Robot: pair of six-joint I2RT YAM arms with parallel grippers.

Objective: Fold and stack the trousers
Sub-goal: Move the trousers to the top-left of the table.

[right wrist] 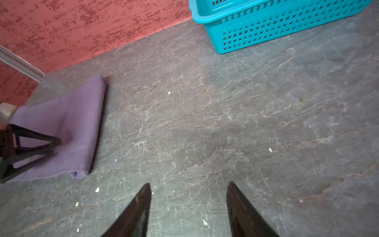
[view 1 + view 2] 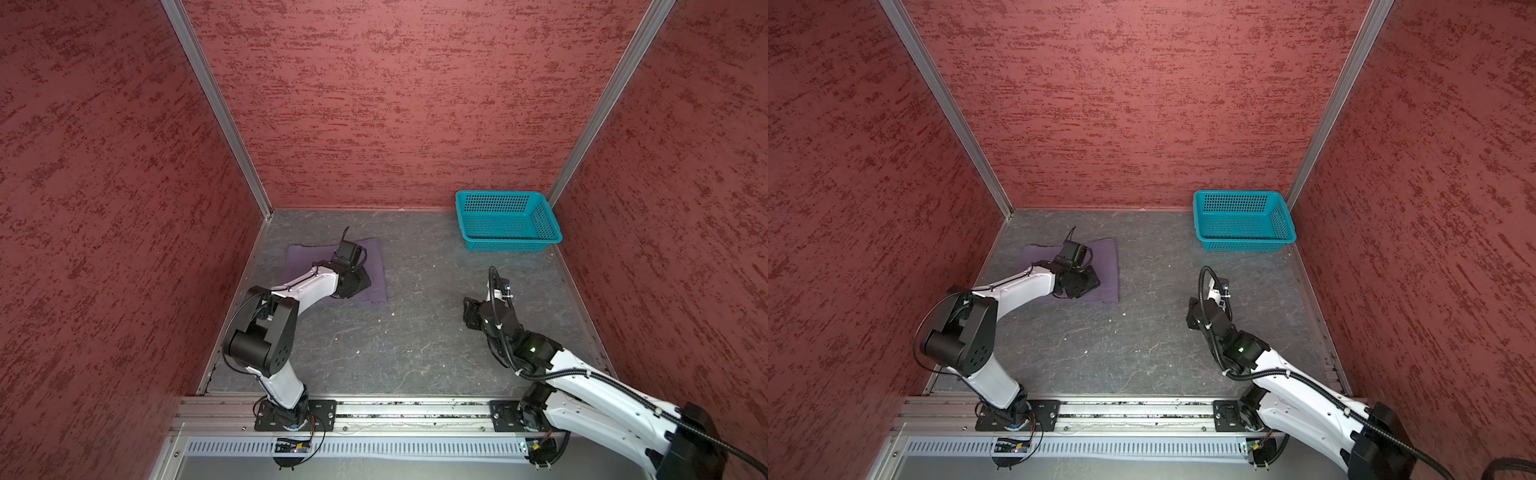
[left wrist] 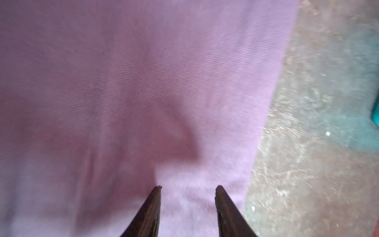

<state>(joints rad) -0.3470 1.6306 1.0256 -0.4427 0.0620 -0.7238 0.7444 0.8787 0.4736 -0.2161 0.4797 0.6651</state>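
The trousers (image 2: 374, 259) (image 2: 1106, 266) are folded into a flat purple rectangle at the back left of the table. My left gripper (image 2: 357, 283) (image 2: 1089, 286) is low over their near right part. In the left wrist view its jaws (image 3: 188, 186) stand apart with flat cloth (image 3: 143, 82) showing between them and nothing pinched. The right wrist view shows the trousers (image 1: 78, 127) with the left gripper (image 1: 56, 146) down on them. My right gripper (image 2: 469, 311) (image 2: 1192, 316) (image 1: 189, 184) hangs open over bare table, well to the right of the trousers.
A teal perforated basket (image 2: 507, 242) (image 2: 1246, 246) (image 1: 266, 34) stands empty in the back right corner. Red textured walls (image 2: 395, 124) close in the back and both sides. A metal rail (image 2: 395, 409) with the arm bases runs along the table's front edge.
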